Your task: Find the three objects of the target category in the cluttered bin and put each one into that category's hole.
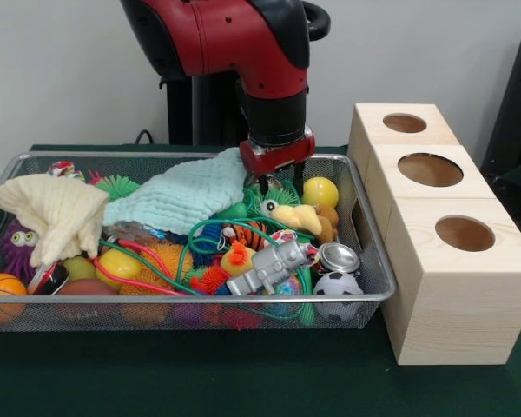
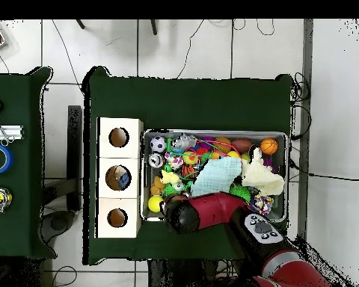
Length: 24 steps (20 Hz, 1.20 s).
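The bin [image 1: 200,300] of silver wire mesh is full of mixed toys; it also shows in the overhead view [image 2: 288,179]. My gripper [image 1: 281,181] hangs low over the bin's back right part, open, with nothing between its jaws. It is just behind a yellow plush duck [image 1: 295,215], beside a yellow ball [image 1: 319,191] and the edge of a mint cloth [image 1: 182,195]. Three pale wooden boxes stand right of the bin, each with a round hole [image 1: 405,122] [image 1: 430,169] [image 1: 464,233]. In the overhead view the arm [image 2: 201,213] hides the gripper.
The bin also holds a pale yellow cloth [image 1: 56,213], a grey robot toy [image 1: 273,265], a tin can [image 1: 339,257], a small football [image 1: 337,285], a basketball [image 1: 2,291], a purple fuzzy toy [image 1: 17,243] and green cord. The middle hole [image 2: 119,178] shows something inside.
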Tool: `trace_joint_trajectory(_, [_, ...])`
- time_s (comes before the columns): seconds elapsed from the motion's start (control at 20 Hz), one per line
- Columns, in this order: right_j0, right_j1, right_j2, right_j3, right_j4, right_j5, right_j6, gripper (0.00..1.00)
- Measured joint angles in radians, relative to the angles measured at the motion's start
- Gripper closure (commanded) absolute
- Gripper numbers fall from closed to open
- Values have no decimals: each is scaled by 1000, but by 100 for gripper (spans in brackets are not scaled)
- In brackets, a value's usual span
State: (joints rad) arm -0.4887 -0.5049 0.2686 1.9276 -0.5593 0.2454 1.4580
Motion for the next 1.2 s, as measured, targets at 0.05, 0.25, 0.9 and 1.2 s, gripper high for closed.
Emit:
trace_joint_trajectory(0.05, [3,4,-3,-3,0,-6,0,0])
trace_joint_trajectory(0.25, [19,21,-28,-17,0,-38,0,0])
trace_joint_trajectory(0.9, [103,46,-107,-31,11,-158,0,100])
trace_joint_trajectory(1.2, [75,40,-99,-28,50,-128,0,100])
